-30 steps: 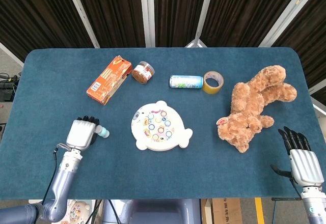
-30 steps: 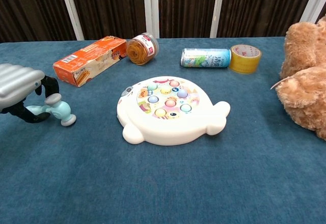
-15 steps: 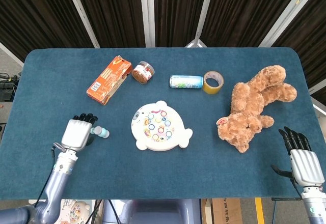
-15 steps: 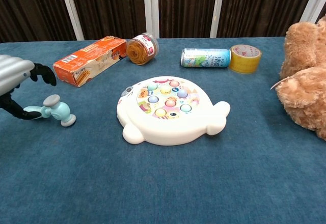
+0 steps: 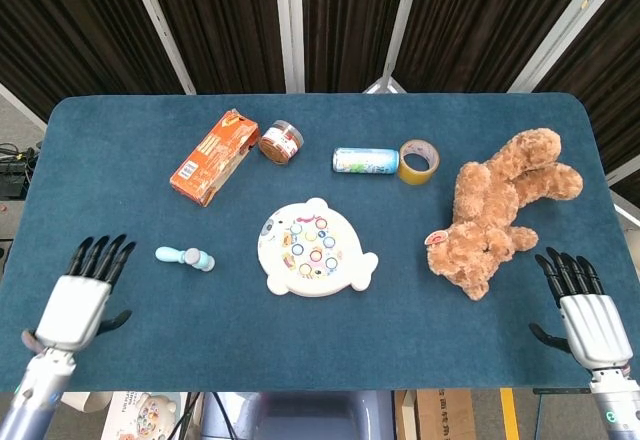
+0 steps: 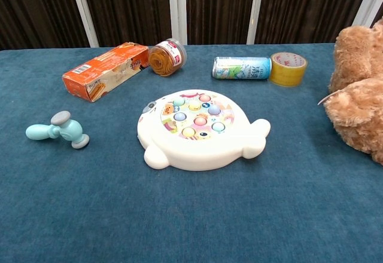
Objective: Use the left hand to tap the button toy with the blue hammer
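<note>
Hammer and hand are lying apart: the blue hammer [image 5: 185,257] is resting on its side on the blue table [image 5: 120,140], its handle pointing toward the table's left edge and its head toward the button toy [image 5: 315,249], with bare cloth showing between the two. The left hand [image 5: 82,296] is hovering near the table's front left corner, fingers spread and gripping nothing, well clear of the hammer. The right hand [image 5: 584,308] is sitting at the front right corner, likewise spread and holding nothing. In the chest view neither hand is showing; there the hammer [image 6: 58,130] is lying left of the white button toy [image 6: 200,129], whose coloured buttons are facing up. Behind the toy, an orange box [image 5: 213,155] is lying at an angle, with a small round jar [image 5: 281,141] on its side just beside the box's far end. Further right, a can [image 5: 365,161] is lying on its side, touching or nearly touching a roll of yellow tape [image 5: 418,161]. A brown teddy bear [image 5: 500,205] is sprawling on the right of the table, a tag near its head.
</note>
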You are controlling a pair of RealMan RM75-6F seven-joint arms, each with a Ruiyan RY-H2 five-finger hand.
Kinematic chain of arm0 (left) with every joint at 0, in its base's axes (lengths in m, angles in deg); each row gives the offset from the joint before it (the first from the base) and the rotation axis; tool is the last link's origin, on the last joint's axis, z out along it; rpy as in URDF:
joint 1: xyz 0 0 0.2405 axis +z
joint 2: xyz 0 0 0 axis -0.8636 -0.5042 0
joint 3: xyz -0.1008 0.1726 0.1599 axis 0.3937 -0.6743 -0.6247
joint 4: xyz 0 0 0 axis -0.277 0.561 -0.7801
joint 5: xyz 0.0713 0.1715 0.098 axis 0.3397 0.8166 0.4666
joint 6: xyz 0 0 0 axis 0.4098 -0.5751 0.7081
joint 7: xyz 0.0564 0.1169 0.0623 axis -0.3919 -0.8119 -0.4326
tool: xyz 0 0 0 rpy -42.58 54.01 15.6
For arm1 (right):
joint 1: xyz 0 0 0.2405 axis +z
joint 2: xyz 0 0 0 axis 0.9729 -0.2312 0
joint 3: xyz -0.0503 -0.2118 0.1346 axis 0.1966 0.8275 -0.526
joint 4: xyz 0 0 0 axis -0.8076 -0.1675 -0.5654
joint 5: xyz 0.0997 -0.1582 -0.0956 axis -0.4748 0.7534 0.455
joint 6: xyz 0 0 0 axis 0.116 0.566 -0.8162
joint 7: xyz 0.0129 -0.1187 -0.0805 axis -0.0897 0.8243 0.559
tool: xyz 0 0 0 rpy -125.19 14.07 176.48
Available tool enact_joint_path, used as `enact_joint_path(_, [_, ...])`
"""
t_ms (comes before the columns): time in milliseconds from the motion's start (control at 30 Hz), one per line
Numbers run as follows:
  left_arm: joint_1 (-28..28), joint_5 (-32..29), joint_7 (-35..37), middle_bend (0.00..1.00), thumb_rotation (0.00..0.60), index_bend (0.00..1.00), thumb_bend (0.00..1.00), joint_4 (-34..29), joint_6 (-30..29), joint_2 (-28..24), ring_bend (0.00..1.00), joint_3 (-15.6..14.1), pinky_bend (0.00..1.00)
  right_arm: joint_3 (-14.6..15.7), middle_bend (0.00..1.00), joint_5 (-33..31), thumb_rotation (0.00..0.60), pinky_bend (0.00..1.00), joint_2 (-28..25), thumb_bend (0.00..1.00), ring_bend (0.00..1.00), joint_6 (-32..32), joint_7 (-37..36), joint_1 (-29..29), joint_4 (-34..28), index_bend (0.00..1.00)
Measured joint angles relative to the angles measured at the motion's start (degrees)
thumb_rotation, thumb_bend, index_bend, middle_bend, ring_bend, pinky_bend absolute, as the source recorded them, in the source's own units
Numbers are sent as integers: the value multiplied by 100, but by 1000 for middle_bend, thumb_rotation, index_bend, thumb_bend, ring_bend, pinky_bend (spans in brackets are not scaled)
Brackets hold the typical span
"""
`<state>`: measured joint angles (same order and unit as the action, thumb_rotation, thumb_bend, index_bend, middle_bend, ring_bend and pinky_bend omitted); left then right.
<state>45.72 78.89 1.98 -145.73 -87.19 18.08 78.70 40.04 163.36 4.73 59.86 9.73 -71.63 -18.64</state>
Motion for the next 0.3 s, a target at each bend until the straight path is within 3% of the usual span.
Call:
enact_joint_path(133, [366,189,539,0,600,0,38,448,-268,-68,0,-178,31,-57,0,-10,600,0,106,180,0,149,106,-34,44,0])
enact_joint_path(300, [578,210,857,0,600,0,39,729,-386,-92,0,-138,30,-141,0,-187,600,0,181,180,0,173,202,-55,58,0])
